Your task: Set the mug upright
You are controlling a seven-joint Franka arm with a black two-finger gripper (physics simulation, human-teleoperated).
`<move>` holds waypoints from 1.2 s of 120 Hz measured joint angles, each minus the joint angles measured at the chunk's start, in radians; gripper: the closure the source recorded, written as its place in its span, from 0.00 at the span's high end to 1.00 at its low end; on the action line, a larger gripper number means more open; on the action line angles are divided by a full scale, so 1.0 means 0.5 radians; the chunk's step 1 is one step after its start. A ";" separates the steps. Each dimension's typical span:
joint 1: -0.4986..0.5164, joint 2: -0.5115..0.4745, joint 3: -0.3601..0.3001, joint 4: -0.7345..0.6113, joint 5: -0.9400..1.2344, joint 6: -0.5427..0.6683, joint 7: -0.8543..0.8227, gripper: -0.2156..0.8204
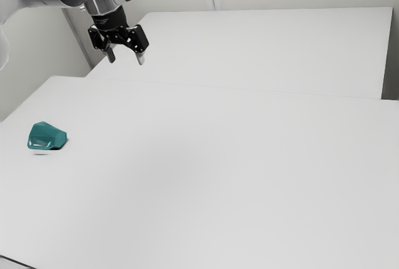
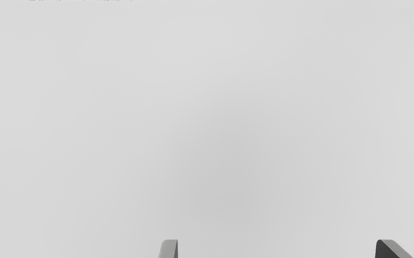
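Note:
My gripper (image 1: 126, 60) hangs high above the white table near the top of the exterior view, its two fingers spread with nothing between them. In the wrist view the gripper (image 2: 277, 247) also stands open over bare tabletop. A teal, faceted mug (image 1: 47, 136) lies tipped over at the exterior view's left, nearer that camera than the gripper and well apart from it. Whether the mug has a handle I cannot tell.
The white tabletop (image 1: 218, 157) stretches across the exterior view. Behind it stands a second pale surface (image 1: 249, 51), with pale walls beyond. A thin dark line crosses the exterior view's lower left corner.

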 joint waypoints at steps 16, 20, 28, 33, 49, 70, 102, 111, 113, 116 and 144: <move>-0.023 -0.005 -0.013 0.005 0.018 0.007 -0.003 0.79; -0.025 -0.005 -0.011 0.005 0.021 0.008 -0.003 0.79; -0.007 -0.006 -0.009 0.006 0.024 0.011 -0.004 0.79; 0.006 -0.007 -0.009 0.006 0.026 0.012 -0.004 0.79; 0.009 -0.013 -0.008 0.002 0.028 0.016 -0.005 0.79; 0.006 -0.022 -0.009 -0.043 0.032 0.033 -0.007 0.79; 0.143 -0.237 -0.015 -0.515 -0.018 0.188 0.034 0.79; 0.189 -0.269 -0.014 -0.623 -0.091 0.267 0.136 0.79; 0.204 -0.274 -0.014 -0.638 -0.107 0.283 0.166 0.79; 0.230 -0.280 -0.014 -0.659 -0.133 0.306 0.213 0.79; 0.696 -0.251 -0.006 -0.732 -0.311 0.462 0.763 0.79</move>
